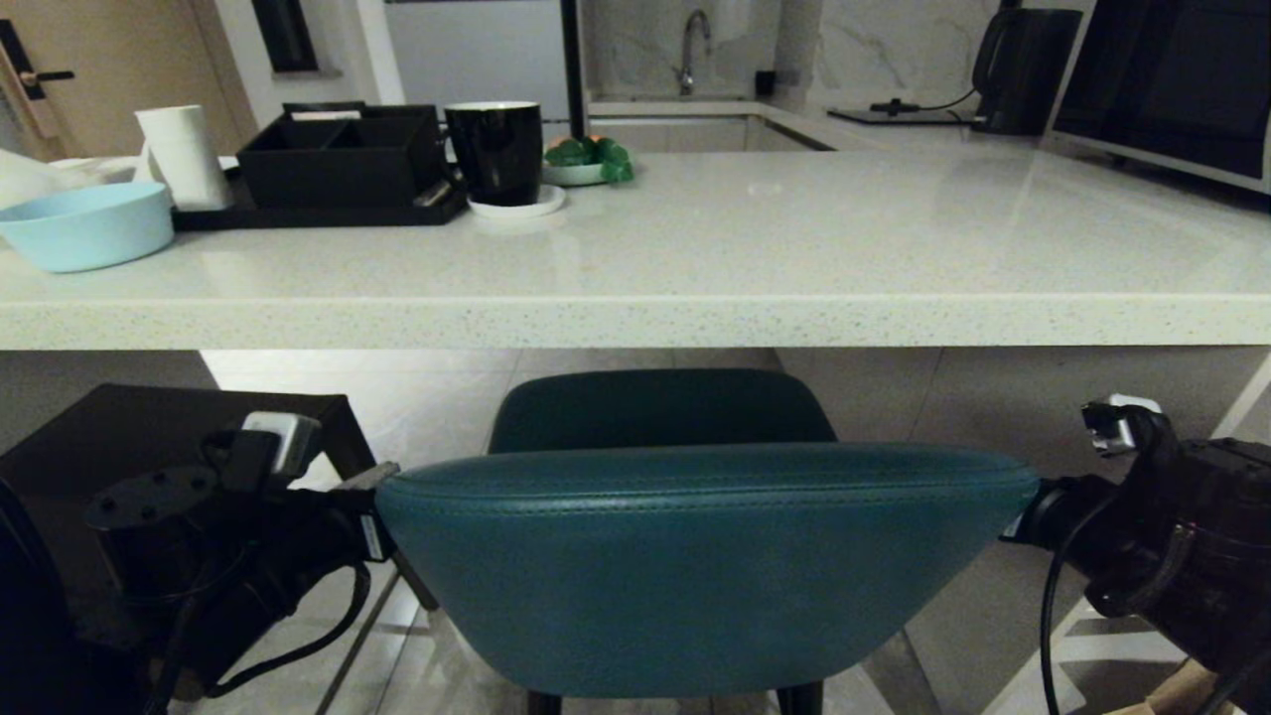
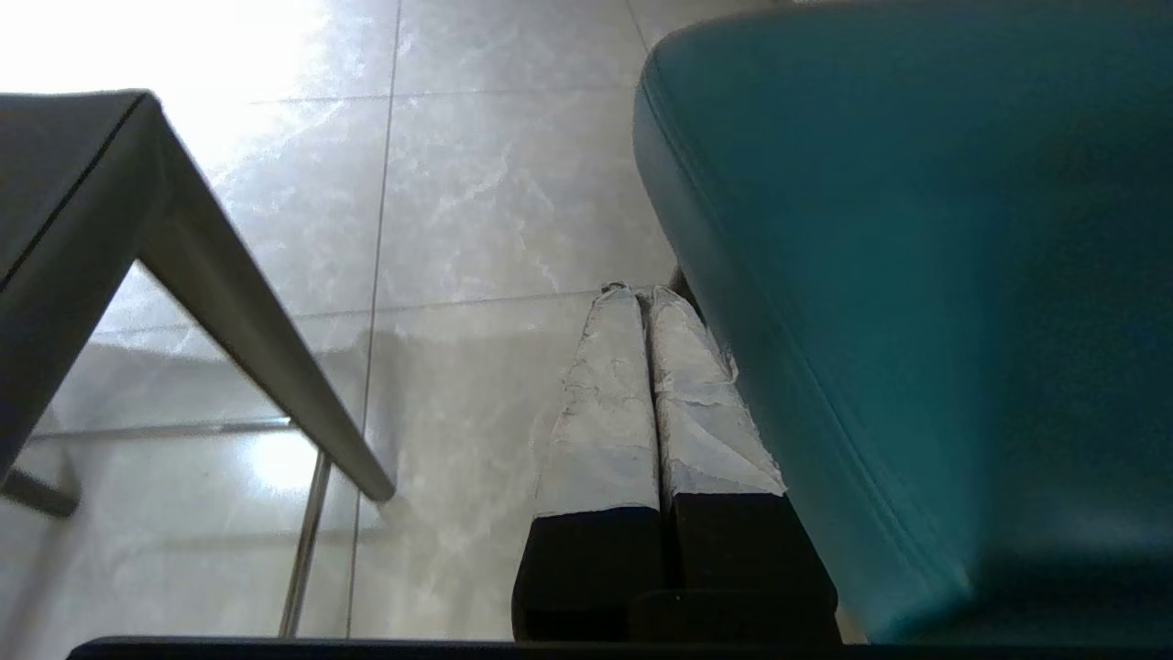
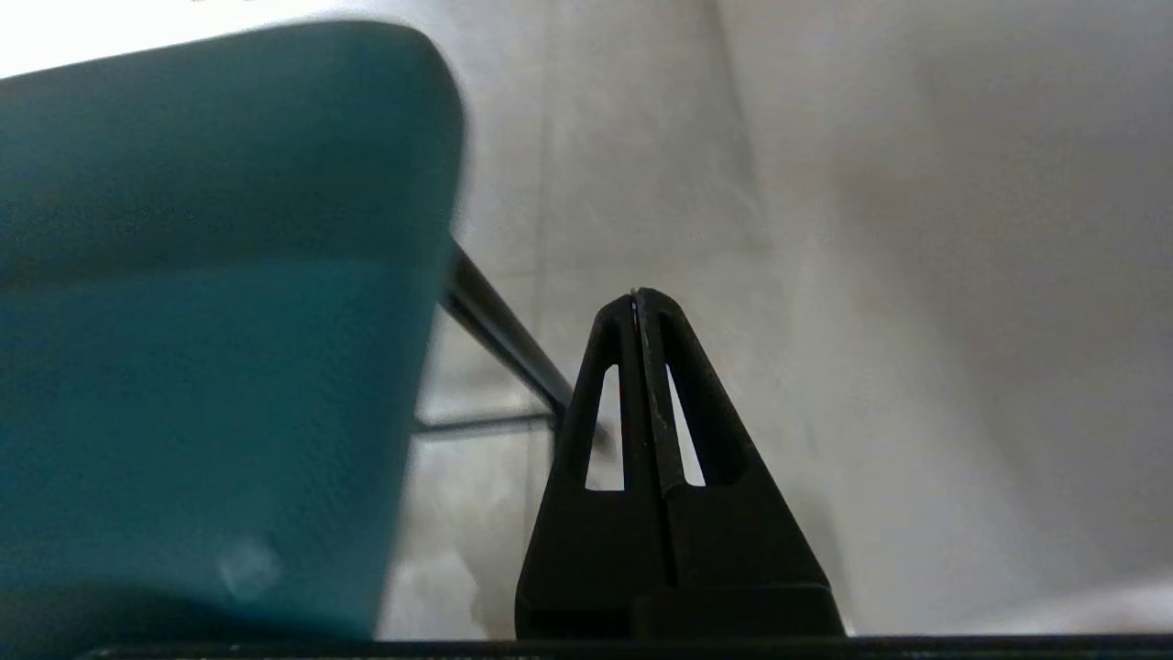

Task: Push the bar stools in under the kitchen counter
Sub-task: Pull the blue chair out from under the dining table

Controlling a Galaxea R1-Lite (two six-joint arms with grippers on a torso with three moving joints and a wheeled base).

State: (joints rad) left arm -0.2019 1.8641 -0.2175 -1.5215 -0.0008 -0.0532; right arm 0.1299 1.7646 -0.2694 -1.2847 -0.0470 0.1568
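Note:
The teal bar stool's curved padded back (image 1: 695,566) fills the middle of the head view, and its seat (image 1: 660,407) reaches under the thick front edge of the pale kitchen counter (image 1: 635,320). My left gripper (image 1: 369,479) is shut, just beside the back's left end. In the left wrist view its tape-wrapped fingers (image 2: 605,403) lie pressed together along the teal padding (image 2: 916,321). My right gripper (image 3: 637,295) is shut and empty, a short gap off the back's right end (image 3: 211,321). The dark grey bar stool (image 1: 119,427) stands at the left, beside the left arm.
On the counter's left part sit a pale blue bowl (image 1: 89,223), a white cup (image 1: 184,154), a black organiser tray (image 1: 338,159) and a black mug (image 1: 494,151). A kettle (image 1: 1023,70) and a microwave (image 1: 1172,89) stand at the back right. A thin black stool leg (image 3: 504,339) runs near the right gripper.

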